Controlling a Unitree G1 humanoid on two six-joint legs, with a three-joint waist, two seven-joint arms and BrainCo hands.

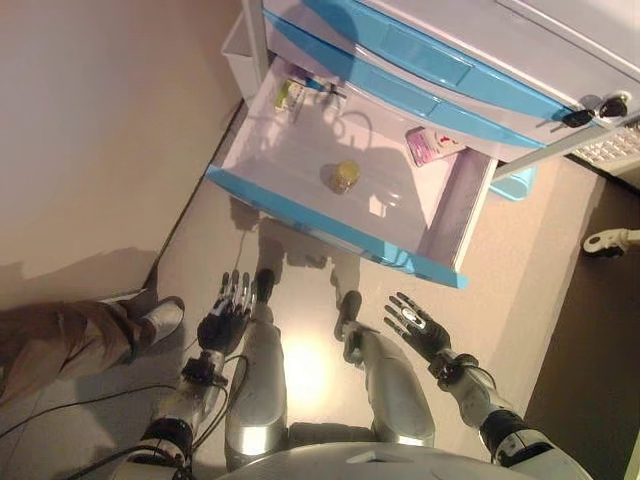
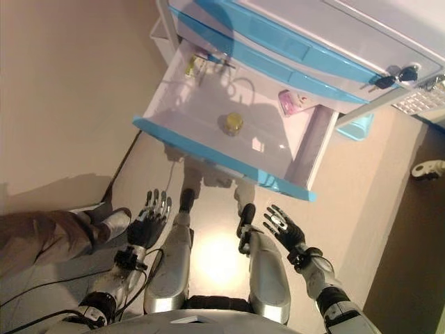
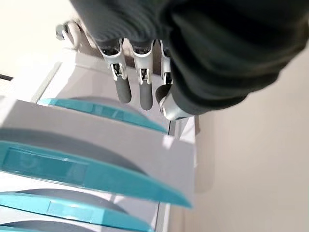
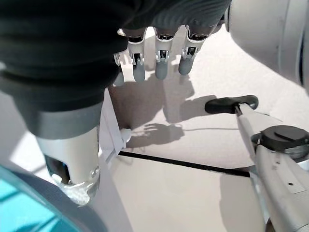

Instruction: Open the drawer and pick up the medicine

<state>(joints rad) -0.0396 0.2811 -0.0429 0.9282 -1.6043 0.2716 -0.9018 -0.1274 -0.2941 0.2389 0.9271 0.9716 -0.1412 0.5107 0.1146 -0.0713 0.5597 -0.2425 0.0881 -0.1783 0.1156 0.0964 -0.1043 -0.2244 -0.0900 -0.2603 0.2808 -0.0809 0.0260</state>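
The second-lowest drawer (image 1: pixel 452 218) of a white cabinet with blue fronts stands pulled out. Inside it sit a small yellow-capped medicine bottle (image 1: pixel 344 176) in the middle, a pink-and-white packet (image 1: pixel 433 145) at the back right, and small items (image 1: pixel 290 92) at the back left. My left hand (image 1: pixel 224 315) and my right hand (image 1: pixel 414 327) hang low in front of the drawer, apart from it, fingers straight and holding nothing.
Closed blue-fronted drawers (image 1: pixel 430 62) stack above the open one; keys (image 1: pixel 596 110) hang at the cabinet's right. A person's leg and shoe (image 1: pixel 150 322) lie on the floor at the left, by the wall. A light blue tray (image 1: pixel 515 183) sits right of the cabinet.
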